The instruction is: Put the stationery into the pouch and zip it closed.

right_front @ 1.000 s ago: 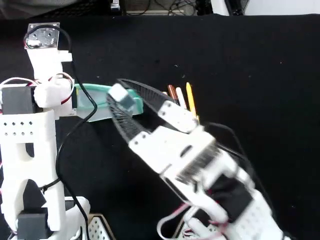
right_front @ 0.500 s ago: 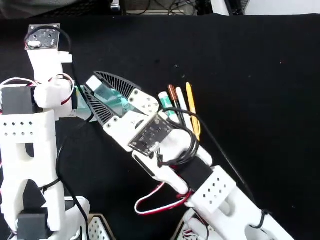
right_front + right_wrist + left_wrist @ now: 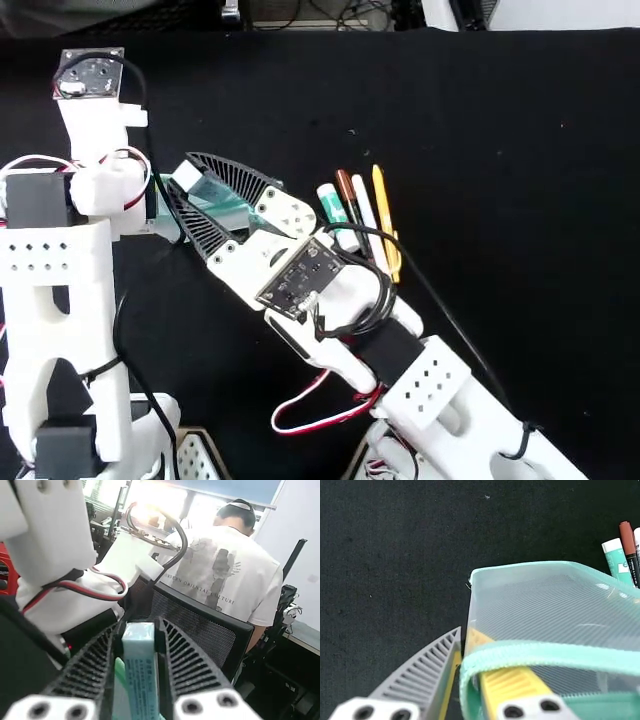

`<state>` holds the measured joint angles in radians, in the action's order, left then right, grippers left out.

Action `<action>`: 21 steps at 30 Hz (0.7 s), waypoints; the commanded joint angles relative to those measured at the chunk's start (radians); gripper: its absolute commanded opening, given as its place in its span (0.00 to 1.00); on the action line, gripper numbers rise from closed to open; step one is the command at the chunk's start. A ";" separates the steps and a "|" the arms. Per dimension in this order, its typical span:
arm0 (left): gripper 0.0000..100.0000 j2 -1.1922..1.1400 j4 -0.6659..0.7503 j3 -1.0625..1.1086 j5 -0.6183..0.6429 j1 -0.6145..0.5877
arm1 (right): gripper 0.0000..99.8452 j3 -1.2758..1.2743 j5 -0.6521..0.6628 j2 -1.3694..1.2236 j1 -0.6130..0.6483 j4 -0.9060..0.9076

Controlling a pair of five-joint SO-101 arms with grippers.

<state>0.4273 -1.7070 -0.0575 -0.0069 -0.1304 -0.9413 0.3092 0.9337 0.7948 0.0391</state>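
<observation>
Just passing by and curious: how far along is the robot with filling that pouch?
Early on. Done: the left gripper grips the pouch by its rim. In hand: the right gripper holds a pale blue block at the pouch. Left: four pens lie on the table, and the zip is not closed.

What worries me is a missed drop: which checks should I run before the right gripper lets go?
1. Right gripper clamps the pale teal block: ok.
2. Left gripper holds the pouch rim: ok.
3. Pouch mouth open: ok, one left finger sits inside.
4. Block directly above the mouth: cannot tell.
5. Yellow pen and brown pen bagged: not ok, both lie on the table.
</observation>
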 commanded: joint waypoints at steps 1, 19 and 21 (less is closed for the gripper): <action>0.03 0.014 -0.008 -0.004 0.000 0.004 | 0.01 0.012 0.003 -0.016 0.011 0.006; 0.03 0.015 -0.023 -0.007 0.000 0.008 | 0.01 0.064 0.006 0.110 0.046 0.133; 0.03 0.015 -0.023 -0.007 0.000 0.008 | 0.01 0.047 0.006 0.104 0.061 0.129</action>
<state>0.4273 -1.7269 -0.0575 -0.0069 -0.1304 -0.9014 0.3107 1.0180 0.8270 0.1680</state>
